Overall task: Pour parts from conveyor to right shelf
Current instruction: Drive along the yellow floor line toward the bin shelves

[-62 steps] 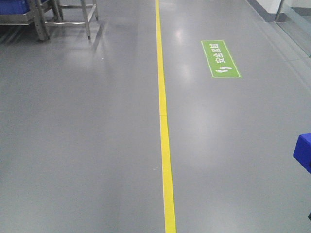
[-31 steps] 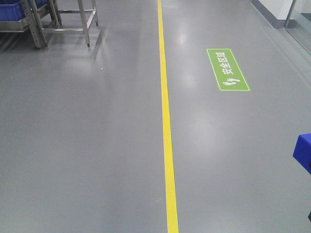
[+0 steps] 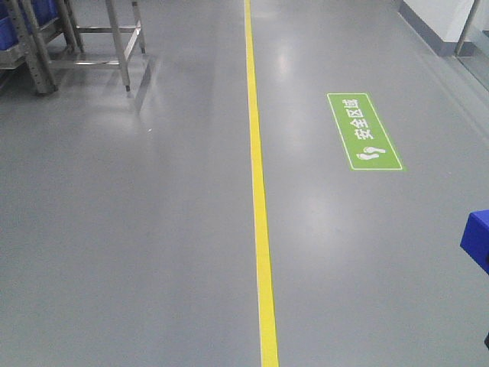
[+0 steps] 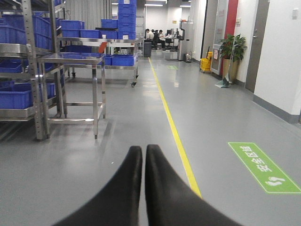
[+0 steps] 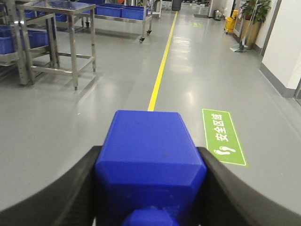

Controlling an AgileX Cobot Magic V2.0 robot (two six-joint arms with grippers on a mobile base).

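My right gripper (image 5: 150, 151) is shut on a glossy blue part (image 5: 146, 132), a black finger pressed to each side and a small nub facing the camera. One corner of that part (image 3: 477, 238) pokes in at the right edge of the front view. My left gripper (image 4: 143, 150) is shut with nothing in it, its black fingers side by side above the grey floor. A stainless-steel shelf with blue bins (image 4: 19, 94) stands ahead on the left, also seen as the shelf (image 3: 19, 38) at the front view's top left. The conveyor is out of view.
A bare steel-legged table (image 4: 75, 59) stands beside the shelf, the same table (image 3: 114, 30) at top left. A yellow floor line (image 3: 260, 229) runs straight ahead, with a green floor sign (image 3: 364, 131) to its right. A white wall (image 4: 282, 56) lines the right side. A cart of blue bins (image 4: 117, 54) stands further down.
The green sign has slid down the front view and the table and shelf have shifted left, so the base has rolled forward. The blue part stays at the right edge.
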